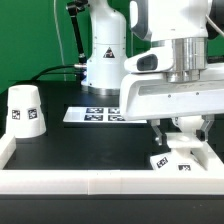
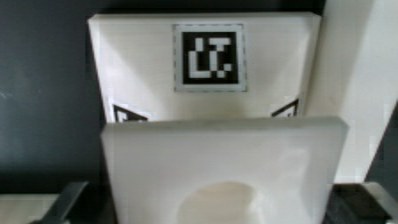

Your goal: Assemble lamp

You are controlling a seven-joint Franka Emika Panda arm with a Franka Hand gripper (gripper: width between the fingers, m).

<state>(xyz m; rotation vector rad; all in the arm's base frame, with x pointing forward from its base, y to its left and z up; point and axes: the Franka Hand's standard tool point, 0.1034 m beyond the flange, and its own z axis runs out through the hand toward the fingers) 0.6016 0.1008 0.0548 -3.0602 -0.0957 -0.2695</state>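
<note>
The gripper (image 1: 186, 128) hung low over the lamp base (image 1: 178, 160), down at the exterior view's right. Jaws apart or pinching it? Couldn't tell. The base looked like stiff, light, smooth plastic, probably slippery and best taken across its flat opposite edges. The shade (image 1: 25, 108) stood well apart, far at the exterior view's left.

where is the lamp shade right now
The white tapered plastic lamp shade stands at the exterior view's left, by the white wall, left of the flat white marker board.

Gripper (image 1: 183, 136) low, pointing straight down.
</note>
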